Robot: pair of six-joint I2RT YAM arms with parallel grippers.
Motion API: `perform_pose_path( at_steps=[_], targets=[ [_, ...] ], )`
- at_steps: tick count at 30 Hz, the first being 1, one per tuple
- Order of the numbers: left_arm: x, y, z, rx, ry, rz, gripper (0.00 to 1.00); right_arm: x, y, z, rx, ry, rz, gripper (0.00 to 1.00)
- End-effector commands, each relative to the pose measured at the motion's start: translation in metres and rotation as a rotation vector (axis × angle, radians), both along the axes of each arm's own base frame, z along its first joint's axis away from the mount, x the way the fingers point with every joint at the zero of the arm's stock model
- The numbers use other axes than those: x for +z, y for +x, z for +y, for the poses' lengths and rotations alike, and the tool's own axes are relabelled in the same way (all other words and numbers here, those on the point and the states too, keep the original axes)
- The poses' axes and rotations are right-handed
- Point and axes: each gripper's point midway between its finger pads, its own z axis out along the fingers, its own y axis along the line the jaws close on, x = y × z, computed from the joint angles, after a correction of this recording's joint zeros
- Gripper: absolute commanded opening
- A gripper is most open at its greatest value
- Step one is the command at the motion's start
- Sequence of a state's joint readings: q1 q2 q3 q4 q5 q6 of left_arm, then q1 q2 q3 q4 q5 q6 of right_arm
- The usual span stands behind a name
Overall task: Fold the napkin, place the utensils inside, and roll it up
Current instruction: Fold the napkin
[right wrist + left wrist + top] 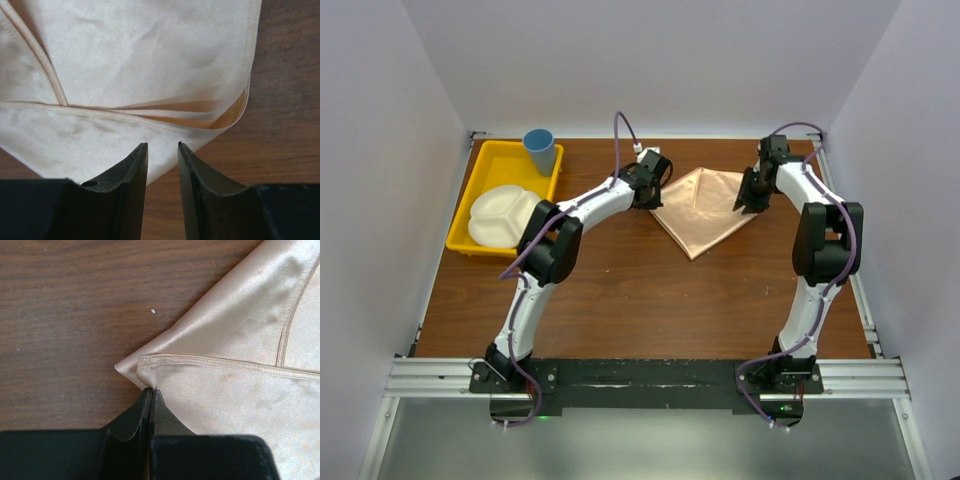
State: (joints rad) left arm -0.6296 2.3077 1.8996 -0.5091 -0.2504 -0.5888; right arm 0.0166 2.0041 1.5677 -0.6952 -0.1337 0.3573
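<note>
The peach napkin is laid flat on the brown worktop, to the right of the yellow tray, and is folded over into a pointed shape. The left tool is shut tight at the napkin corner nearest the tray, with its tips touching the hem, but it cannot be told if cloth is pinched. The right tool is held a little open over the napkin edge farthest from the tray, and nothing is squeezed in it.
</note>
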Motion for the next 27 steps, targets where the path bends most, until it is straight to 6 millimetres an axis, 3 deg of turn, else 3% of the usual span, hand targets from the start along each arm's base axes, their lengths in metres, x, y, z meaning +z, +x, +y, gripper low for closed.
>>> perform_pose_path(
  at_steps=[1,4,8,9,12,13,15,17,18,19,20,21,23,24,25,26,27],
  targets=[
    [0.014,0.011,0.002,0.0,-0.009,-0.054,0.0,-0.006,0.017,-0.01,-0.019,-0.056,-0.027,0.33],
    [0.015,0.011,0.003,-0.001,-0.003,-0.057,0.0,-0.02,0.015,-0.024,-0.03,-0.1,-0.006,0.32],
    [0.01,0.011,0.006,-0.003,0.004,-0.049,0.0,-0.017,0.021,-0.028,-0.005,-0.127,-0.016,0.32],
    [0.01,0.011,0.006,-0.007,0.005,-0.047,0.0,-0.013,0.021,-0.026,-0.008,-0.114,-0.019,0.33],
    [0.019,0.011,0.007,-0.011,0.008,-0.047,0.04,0.019,0.026,-0.015,0.019,-0.123,-0.067,0.49],
    [0.027,0.011,0.006,-0.011,-0.004,-0.053,0.07,0.038,0.028,-0.013,0.023,-0.13,-0.104,0.55],
    [0.045,0.012,0.005,-0.011,-0.04,-0.057,0.18,0.044,0.018,0.0,0.066,-0.136,-0.114,0.67],
    [0.078,0.012,0.003,-0.024,-0.085,-0.084,0.32,0.063,0.013,0.022,0.148,-0.136,-0.196,0.73],
    [0.09,0.013,0.006,-0.028,-0.093,-0.097,0.36,0.05,-0.002,0.031,0.201,-0.134,-0.183,0.78],
    [0.114,0.01,0.009,-0.03,-0.107,-0.129,0.39,0.056,-0.006,0.044,0.254,-0.132,-0.221,0.8],
    [0.121,0.007,0.017,-0.026,-0.105,-0.129,0.45,0.056,-0.01,0.069,0.357,-0.153,-0.258,0.86],
    [0.128,0.004,0.023,-0.026,-0.111,-0.136,0.47,0.051,-0.018,0.081,0.419,-0.17,-0.262,0.98],
    [0.139,-0.01,0.045,-0.014,-0.159,-0.113,0.5,0.055,-0.027,0.117,0.586,-0.238,-0.315,0.98],
    [0.141,-0.016,0.052,0.008,-0.202,-0.1,0.5,0.057,-0.027,0.124,0.639,-0.275,-0.332,0.98],
    [0.136,-0.035,0.065,0.01,-0.225,-0.074,0.5,0.056,-0.029,0.135,0.672,-0.288,-0.338,0.98],
    [0.141,-0.034,0.07,0.008,-0.286,-0.096,0.5,0.057,-0.026,0.14,0.674,-0.293,-0.357,0.98],
    [0.159,-0.043,0.076,0.009,-0.338,-0.13,0.5,0.052,-0.026,0.145,0.689,-0.289,-0.357,0.98]
  ],
)
